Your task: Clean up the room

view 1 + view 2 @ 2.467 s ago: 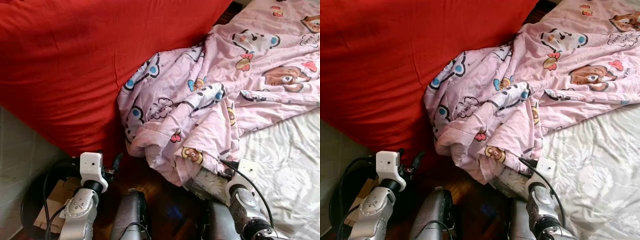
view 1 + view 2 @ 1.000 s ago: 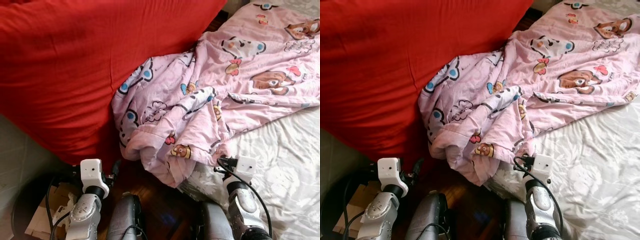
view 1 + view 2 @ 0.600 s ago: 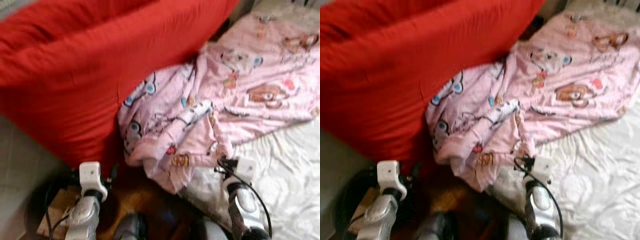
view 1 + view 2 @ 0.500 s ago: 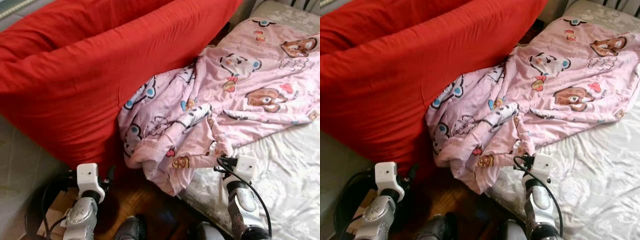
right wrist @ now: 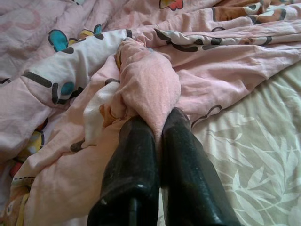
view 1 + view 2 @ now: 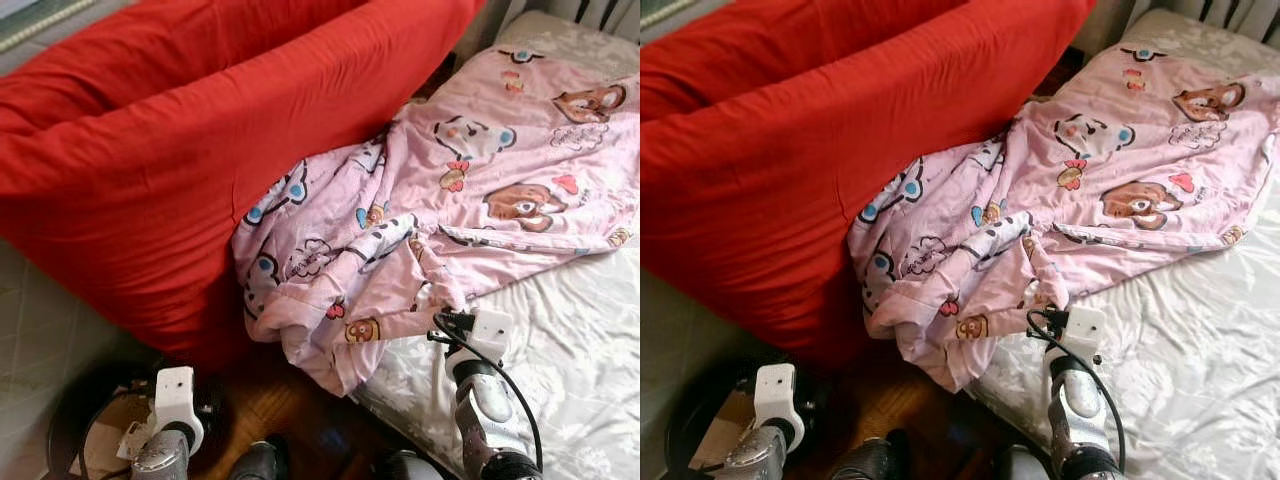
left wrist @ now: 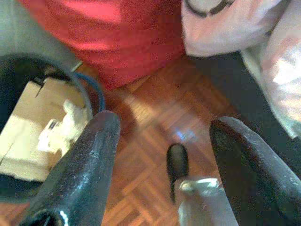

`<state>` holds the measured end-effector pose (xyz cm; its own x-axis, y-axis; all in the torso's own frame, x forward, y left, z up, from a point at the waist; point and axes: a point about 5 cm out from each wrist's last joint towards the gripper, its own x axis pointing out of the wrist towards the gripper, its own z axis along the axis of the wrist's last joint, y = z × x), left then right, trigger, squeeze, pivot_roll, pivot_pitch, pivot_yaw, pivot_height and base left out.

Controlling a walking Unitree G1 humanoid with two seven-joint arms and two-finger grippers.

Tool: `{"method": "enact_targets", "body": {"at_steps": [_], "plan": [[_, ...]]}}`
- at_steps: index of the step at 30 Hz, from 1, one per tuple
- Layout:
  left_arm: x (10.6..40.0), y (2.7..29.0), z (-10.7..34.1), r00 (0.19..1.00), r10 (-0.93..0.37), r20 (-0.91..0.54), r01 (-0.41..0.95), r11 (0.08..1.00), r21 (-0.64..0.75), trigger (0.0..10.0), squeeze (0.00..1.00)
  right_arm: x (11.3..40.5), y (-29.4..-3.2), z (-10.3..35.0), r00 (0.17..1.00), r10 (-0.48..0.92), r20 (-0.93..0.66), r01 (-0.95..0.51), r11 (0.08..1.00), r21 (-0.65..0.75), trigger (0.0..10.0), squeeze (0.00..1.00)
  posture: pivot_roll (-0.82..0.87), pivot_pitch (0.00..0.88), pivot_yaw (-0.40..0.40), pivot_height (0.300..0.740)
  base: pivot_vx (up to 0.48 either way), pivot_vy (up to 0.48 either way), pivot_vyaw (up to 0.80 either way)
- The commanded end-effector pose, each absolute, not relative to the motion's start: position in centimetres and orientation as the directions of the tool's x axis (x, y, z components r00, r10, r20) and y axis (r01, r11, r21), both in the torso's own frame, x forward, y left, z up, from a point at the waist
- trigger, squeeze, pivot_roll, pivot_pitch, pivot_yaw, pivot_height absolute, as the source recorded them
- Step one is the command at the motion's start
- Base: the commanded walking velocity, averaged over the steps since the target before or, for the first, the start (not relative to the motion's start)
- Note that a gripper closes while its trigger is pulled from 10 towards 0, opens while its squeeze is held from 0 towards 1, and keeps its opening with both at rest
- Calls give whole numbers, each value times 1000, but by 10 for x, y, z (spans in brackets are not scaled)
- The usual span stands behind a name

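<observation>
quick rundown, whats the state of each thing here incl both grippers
pink blanket: crumpled, spread over the bed, one end spilling off towards the floor
right gripper: shut on a fold of the pink blanket
left gripper: open, holding nothing, above the wood floor
red duvet: standing upright, folded over, beside the bed
white sheet: wrinkled, partly uncovered
black bin: open, cardboard and paper inside

A bulky red fabric cushion (image 6: 180,150) leans along the left edge of the bed; a white satin bed sheet with a leaf pattern (image 6: 580,340) covers the bed's near right corner; brown wooden parquet floor (image 7: 155,127) shows below the bed's edge; on it stands a dark round bin (image 7: 91,87), holding flat brown cardboard (image 7: 28,113) and crumpled white paper (image 7: 61,127).
</observation>
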<state>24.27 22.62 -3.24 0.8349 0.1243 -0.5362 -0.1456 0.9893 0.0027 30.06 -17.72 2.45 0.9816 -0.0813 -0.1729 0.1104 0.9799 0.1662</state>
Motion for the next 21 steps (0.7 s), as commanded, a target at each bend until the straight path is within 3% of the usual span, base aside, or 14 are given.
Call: {"method": "enact_targets", "body": {"at_steps": [1, 12, 21], "plan": [[226, 229, -45, 785, 129, -606, -140, 990, 30, 10000, 0, 296, -175, 20, 979, -80, -188, 112, 980, 166, 10000, 0, 33, 250, 20, 740, 0, 0, 0], [189, 233, -69, 672, 206, -712, -219, 973, 75, 10000, 0, 299, -169, 24, 987, -57, -153, 79, 987, 141, 10000, 0, 34, 233, 17, 740, 0, 0, 0], [187, 228, -72, 661, 195, -725, -197, 977, 84, 10000, 0, 301, -167, 25, 987, -47, -154, 68, 988, 136, 10000, 0, 41, 209, 3, 740, 0, 0, 0]]}}
